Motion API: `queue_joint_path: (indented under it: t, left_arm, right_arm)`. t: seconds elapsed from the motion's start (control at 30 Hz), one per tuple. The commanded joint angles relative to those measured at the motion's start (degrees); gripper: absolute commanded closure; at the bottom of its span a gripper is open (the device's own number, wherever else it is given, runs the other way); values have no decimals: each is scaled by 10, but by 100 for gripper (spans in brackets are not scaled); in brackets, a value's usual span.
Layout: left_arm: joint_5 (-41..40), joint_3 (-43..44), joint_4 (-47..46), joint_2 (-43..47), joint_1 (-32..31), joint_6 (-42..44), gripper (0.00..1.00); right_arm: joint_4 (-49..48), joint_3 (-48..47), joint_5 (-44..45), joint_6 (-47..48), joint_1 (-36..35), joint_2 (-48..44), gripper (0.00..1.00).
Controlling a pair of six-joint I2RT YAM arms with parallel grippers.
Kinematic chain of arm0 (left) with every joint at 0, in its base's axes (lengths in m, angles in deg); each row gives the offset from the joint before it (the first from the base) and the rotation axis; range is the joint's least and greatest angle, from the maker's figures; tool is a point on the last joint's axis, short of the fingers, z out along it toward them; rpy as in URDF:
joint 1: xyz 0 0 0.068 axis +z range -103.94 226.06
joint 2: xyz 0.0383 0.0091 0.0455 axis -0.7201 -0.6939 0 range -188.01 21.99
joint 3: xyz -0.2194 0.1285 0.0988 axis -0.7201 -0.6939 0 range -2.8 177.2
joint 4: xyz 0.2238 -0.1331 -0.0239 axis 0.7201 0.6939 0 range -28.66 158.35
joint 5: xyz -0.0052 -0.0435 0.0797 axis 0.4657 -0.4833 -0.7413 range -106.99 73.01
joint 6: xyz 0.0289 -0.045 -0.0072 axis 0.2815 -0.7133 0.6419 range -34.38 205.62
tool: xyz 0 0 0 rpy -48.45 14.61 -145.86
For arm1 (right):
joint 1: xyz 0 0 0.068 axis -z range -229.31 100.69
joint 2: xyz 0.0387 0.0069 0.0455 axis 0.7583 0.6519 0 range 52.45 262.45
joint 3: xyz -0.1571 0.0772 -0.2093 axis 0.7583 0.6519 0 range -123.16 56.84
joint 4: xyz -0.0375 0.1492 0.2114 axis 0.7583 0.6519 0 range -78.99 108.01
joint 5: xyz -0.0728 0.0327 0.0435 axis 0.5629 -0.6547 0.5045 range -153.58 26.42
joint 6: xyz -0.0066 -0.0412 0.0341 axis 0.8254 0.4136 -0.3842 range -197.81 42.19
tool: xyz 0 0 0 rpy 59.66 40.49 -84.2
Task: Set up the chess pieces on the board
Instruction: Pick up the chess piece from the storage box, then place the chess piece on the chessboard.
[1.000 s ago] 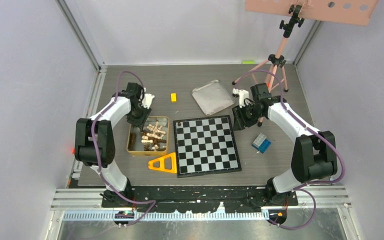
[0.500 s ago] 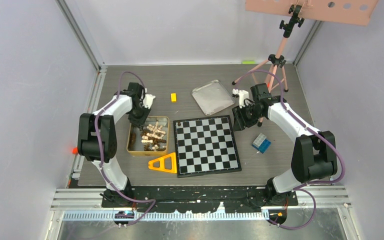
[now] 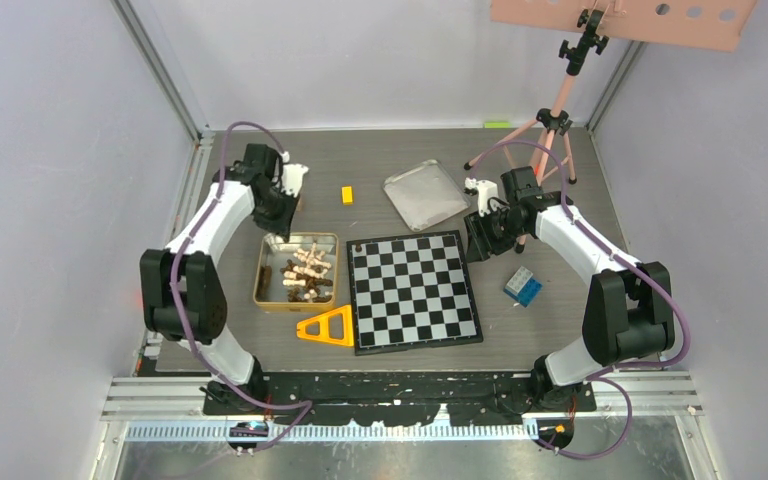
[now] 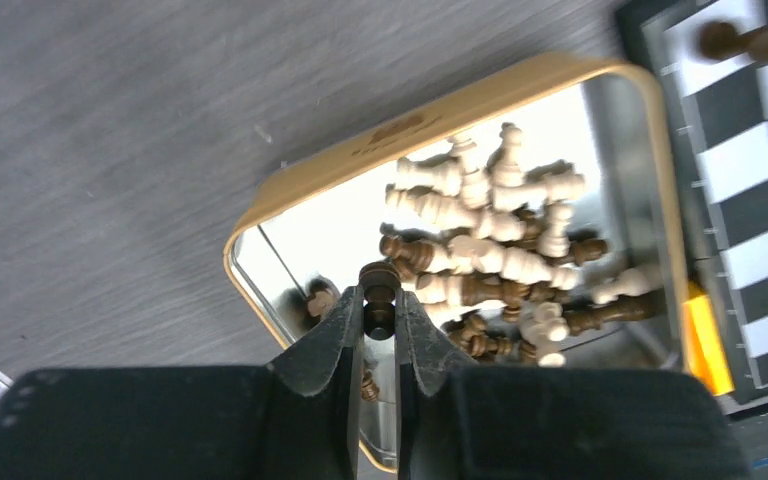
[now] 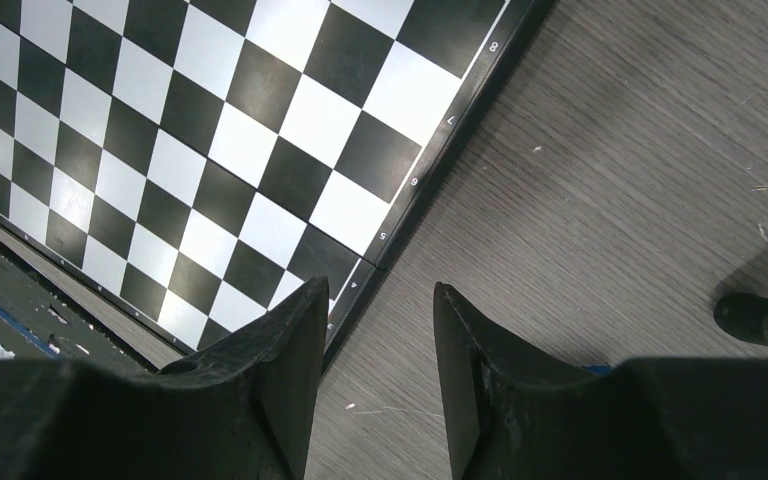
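Left gripper (image 4: pixel 379 312) has its fingers pinched nearly together on one dark chess piece (image 4: pixel 379 282). The piece stands upright between the fingertips, head poking out above them. It sits over the corner end of the gold tin (image 4: pixel 440 108), at the edge of the pile; it is lifted clear of the tin floor.

The rest of the chess pieces (image 4: pixel 490 250), dark brown and pale mixed, lie jumbled in that tin, just left of the board (image 3: pixel 413 288). The board lies flat in mid-table. One lone dark piece (image 4: pixel 740 40) stands upright on the far-left corner square; the other squares are bare.

Right gripper (image 5: pixel 375 330) is partly open with nothing between the fingers. It hovers over the board's right border and the grey table (image 5: pixel 610 200) beside it.

Yellow block (image 3: pixel 347 195) and silver lid (image 3: pixel 425 195) sit beyond the board. Orange triangle (image 3: pixel 328 328) touches the board's near-left edge. Blue block (image 3: pixel 523 286) lies right of the board.
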Motion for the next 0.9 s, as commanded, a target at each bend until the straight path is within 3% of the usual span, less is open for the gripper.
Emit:
queue_joint_path:
  t: [0.0, 0.37, 0.87]
  left_arm:
    - [52, 58, 43, 45, -57, -16, 94]
    - [48, 99, 16, -36, -218, -46, 92]
    - [37, 112, -15, -134, -269, -51, 90]
  right_arm:
    - [-1, -10, -10, 9, 3, -2, 51]
    - [-2, -9, -4, 9, 4, -6, 51]
    - [-2, -7, -3, 9, 6, -4, 51]
